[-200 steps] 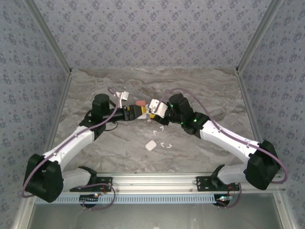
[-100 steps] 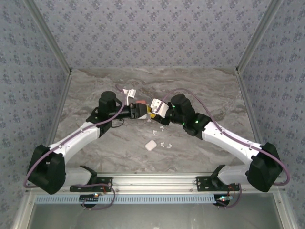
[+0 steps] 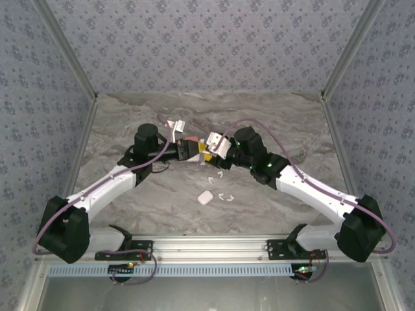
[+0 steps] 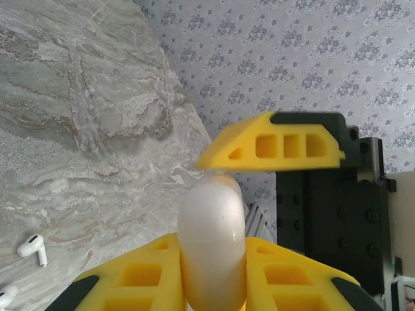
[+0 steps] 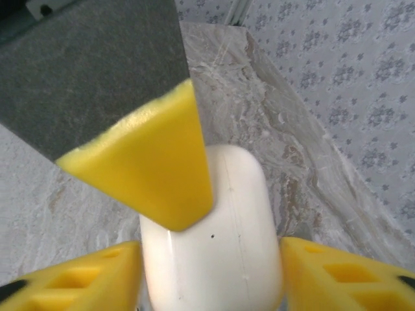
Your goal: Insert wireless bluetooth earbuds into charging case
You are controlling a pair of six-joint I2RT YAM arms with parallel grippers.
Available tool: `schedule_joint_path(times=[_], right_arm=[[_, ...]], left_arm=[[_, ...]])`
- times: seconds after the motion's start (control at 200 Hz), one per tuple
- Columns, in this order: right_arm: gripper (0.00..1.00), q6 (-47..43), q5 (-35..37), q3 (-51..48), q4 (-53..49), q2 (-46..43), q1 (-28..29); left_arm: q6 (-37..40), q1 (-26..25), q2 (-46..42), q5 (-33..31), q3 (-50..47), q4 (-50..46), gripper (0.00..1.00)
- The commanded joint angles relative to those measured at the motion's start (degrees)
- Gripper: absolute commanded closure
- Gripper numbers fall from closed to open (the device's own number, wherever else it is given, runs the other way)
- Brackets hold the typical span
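- The left end effector [image 4: 213,249], at the bottom of its wrist view, is clamped on a white charging case [image 4: 212,214].
- The right end effector [image 5: 211,249] closely flanks the same case; whether it presses it, I cannot tell.
- White earbuds [image 3: 224,196] lie loose on the desk [image 3: 130,116], just below centre in the overhead view.

no writing, label, brand name, number or sign can be read anywhere. the white charging case [image 5: 220,259] has a plain shell, and the wallpaper [image 3: 207,45] carries small flower motifs, not letters.
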Motion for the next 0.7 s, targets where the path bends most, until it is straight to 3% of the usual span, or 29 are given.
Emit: schedule_joint_path(times=[0.0, 0.12, 0.24, 0.455, 0.695], right_arm=[[0.27, 3.25, -4.44, 1.58, -4.05, -1.24, -2.2], [0.11, 6.52, -8.19, -0.25, -3.62, -4.13, -4.71], [0.04, 12.87, -13.83, -3.06, -0.33, -7.96, -8.8], [0.07, 26.02, -21.18, -5.75, 6.93, -11.9, -14.5], [0.11, 28.08, -21.41, -3.15, 7.27, -11.78, -15.03]], left_arm=[[2.91, -0.48, -1.33, -0.7, 2.14, 3.18, 0.84], [7.73, -0.69, -3.0, -3.86, 1.68, 3.67, 0.89], [14.61, -1.69, -4.95, -7.02, 0.21, 6.51, 0.89], [27.83, -3.9, -7.03, -10.13, -0.5, 10.1, 0.94], [35.08, -4.85, -6.77, -8.27, 2.16, 8.27, 0.95]])
